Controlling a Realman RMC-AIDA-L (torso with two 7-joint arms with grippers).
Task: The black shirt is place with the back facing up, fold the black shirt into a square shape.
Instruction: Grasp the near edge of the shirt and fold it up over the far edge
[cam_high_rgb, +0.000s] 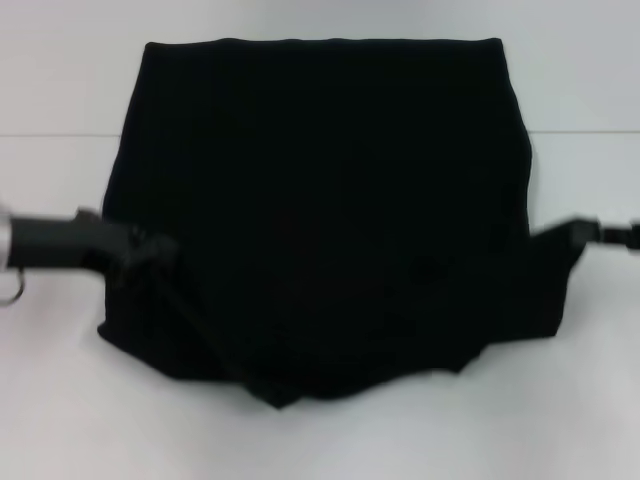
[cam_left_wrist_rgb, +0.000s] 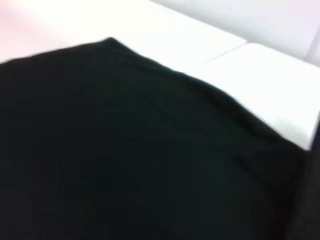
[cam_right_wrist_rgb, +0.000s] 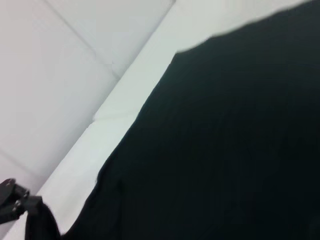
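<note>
The black shirt (cam_high_rgb: 320, 200) lies spread across the middle of the white table, its far edge straight and its near edge bunched and uneven. My left gripper (cam_high_rgb: 148, 250) is at the shirt's left edge, shut on the cloth, and a taut fold runs from it toward the near edge. My right gripper (cam_high_rgb: 578, 232) is at the right edge, shut on a corner of cloth drawn out to a point. Black cloth (cam_left_wrist_rgb: 125, 150) covers most of the left wrist view. In the right wrist view the shirt (cam_right_wrist_rgb: 225, 150) covers most of the picture, and cloth hangs by a finger (cam_right_wrist_rgb: 12, 200).
The white table (cam_high_rgb: 60, 80) has a seam line across it behind the arms. Bare tabletop (cam_high_rgb: 320, 440) lies between the shirt's near edge and me, and more of it flanks the shirt on both sides.
</note>
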